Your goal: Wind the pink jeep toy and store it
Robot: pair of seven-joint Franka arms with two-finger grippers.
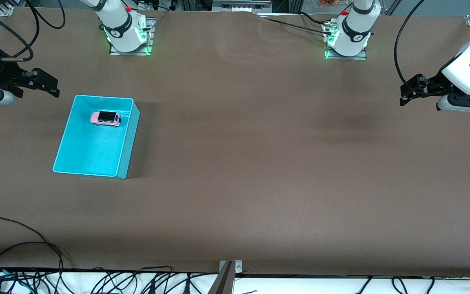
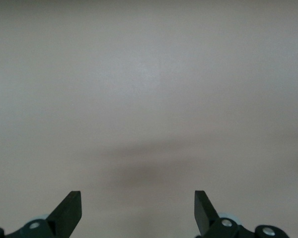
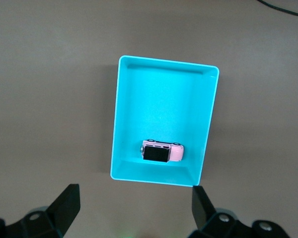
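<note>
The pink jeep toy (image 1: 105, 118) (image 3: 162, 151) stands on its wheels inside the cyan bin (image 1: 92, 159) (image 3: 164, 104), close to the bin's wall nearest the robot bases. My right gripper (image 1: 54, 87) (image 3: 135, 203) hangs open and empty in the air over bare table at the right arm's end, just outside that wall. My left gripper (image 1: 403, 94) (image 2: 138, 208) waits open and empty over bare table at the left arm's end, with only brown tabletop under it.
The brown table (image 1: 259, 163) spreads wide between the two arms. The arm bases (image 1: 129, 38) (image 1: 347, 43) stand along the table's edge farthest from the front camera. Cables (image 1: 23, 245) and a metal bracket (image 1: 230, 271) lie along the nearest edge.
</note>
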